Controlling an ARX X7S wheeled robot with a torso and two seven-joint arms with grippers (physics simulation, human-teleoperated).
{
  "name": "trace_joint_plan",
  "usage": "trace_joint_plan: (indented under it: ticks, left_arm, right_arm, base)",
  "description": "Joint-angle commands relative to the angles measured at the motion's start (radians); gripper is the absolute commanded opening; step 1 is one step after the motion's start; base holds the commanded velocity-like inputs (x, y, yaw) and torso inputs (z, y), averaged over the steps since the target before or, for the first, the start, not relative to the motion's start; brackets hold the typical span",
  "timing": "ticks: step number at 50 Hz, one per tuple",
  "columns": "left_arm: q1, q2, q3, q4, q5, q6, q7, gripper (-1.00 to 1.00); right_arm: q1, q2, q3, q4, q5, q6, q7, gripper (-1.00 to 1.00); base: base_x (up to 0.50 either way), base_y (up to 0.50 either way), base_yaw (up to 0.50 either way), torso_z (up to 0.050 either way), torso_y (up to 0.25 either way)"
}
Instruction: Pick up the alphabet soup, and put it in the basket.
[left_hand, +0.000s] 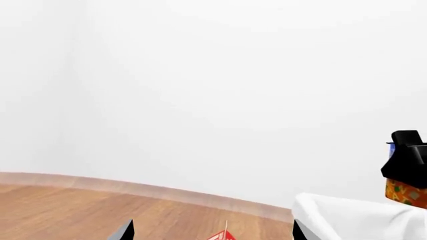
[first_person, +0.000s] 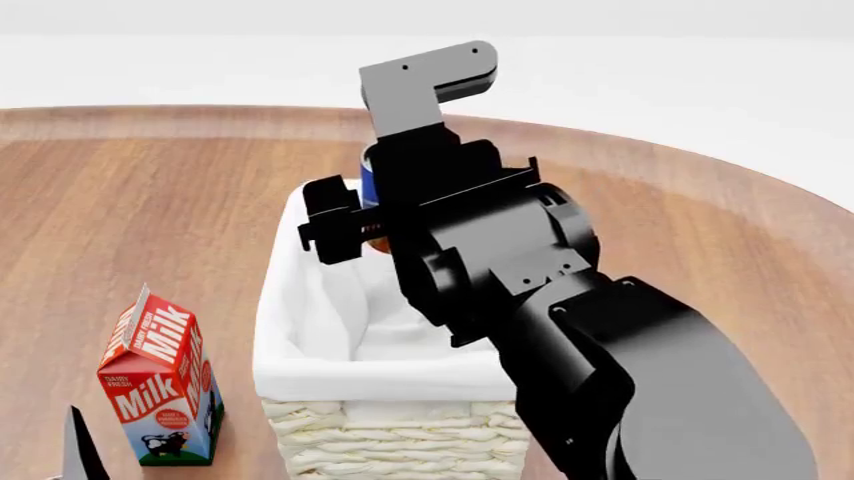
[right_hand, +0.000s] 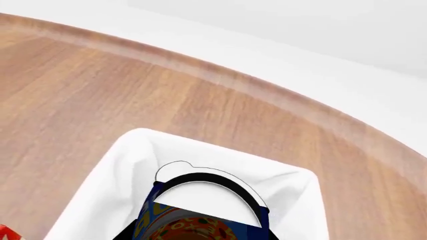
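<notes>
The alphabet soup (right_hand: 200, 202), a blue-labelled can with an orange picture, hangs over the far end of the basket (first_person: 387, 425). My right gripper (right_hand: 197, 231) is shut on it. In the head view only a blue sliver of the can (first_person: 367, 178) shows behind the black right gripper (first_person: 350, 225). The left wrist view catches the held can (left_hand: 404, 192) above the basket's white cloth (left_hand: 353, 220). My left gripper (left_hand: 212, 232) is open and low, with nothing gripped. One of its fingertips (first_person: 78, 450) shows at the front left.
A red and white milk carton (first_person: 160, 385) stands upright left of the basket, and its peak (left_hand: 223, 236) lies between my left fingers. The round wooden table (first_person: 160, 200) ends in a curved edge at the back, with a white floor beyond.
</notes>
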Motion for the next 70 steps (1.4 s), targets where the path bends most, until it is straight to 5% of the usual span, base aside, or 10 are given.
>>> trace_joint_plan:
  ticks: [1,70]
  left_arm:
    - [0.001,-0.002,0.002,0.005,0.009,-0.007,-0.008,1.0]
    - [-0.005,-0.009,0.012,-0.002,-0.002,0.0,-0.013,1.0]
  right_arm:
    - [0.008,0.0,0.013,-0.004,-0.048,-0.002,-0.01,-1.0]
    - [-0.001,0.0,0.014,-0.018,-0.065,-0.007,-0.008,-1.0]
  base:
    - [0.0,0.0,0.0,0.0,0.0]
    - [0.0,0.0,0.0,0.0,-0.068]
